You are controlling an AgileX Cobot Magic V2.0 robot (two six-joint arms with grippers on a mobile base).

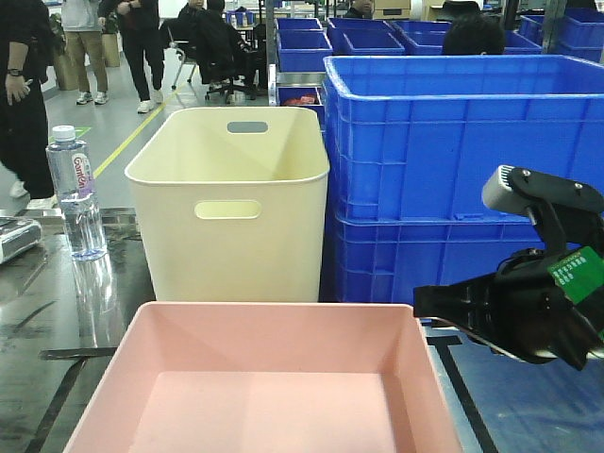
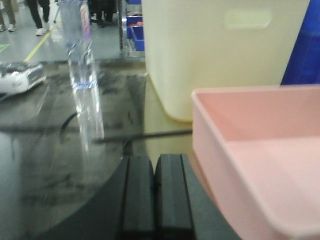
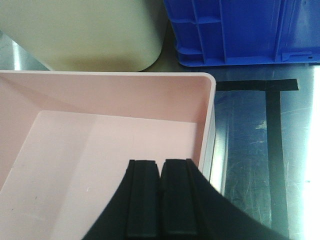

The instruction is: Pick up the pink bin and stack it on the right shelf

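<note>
At the front view's bottom edge, the pink bin (image 1: 264,377) is cut off.

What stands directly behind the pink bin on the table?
Behind the pink bin stands a tall cream tub, with stacked blue crates to its right. The tub's walls hide whatever lies on the table behind it.

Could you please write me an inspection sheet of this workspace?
Surface: glossy dark grey shelf with black tape lines.
Job's things: pink bin empty, on the surface, ungripped.
Clutter: cream tub and stacked blue crates behind it; water bottle upright at left; a grey device at the left edge.
Grippers: left pincer shut beside the bin; right pincer shut above its right wall.
Cables: a thin black one along the right gripper.
Surroundings: people, more blue crates.
</note>
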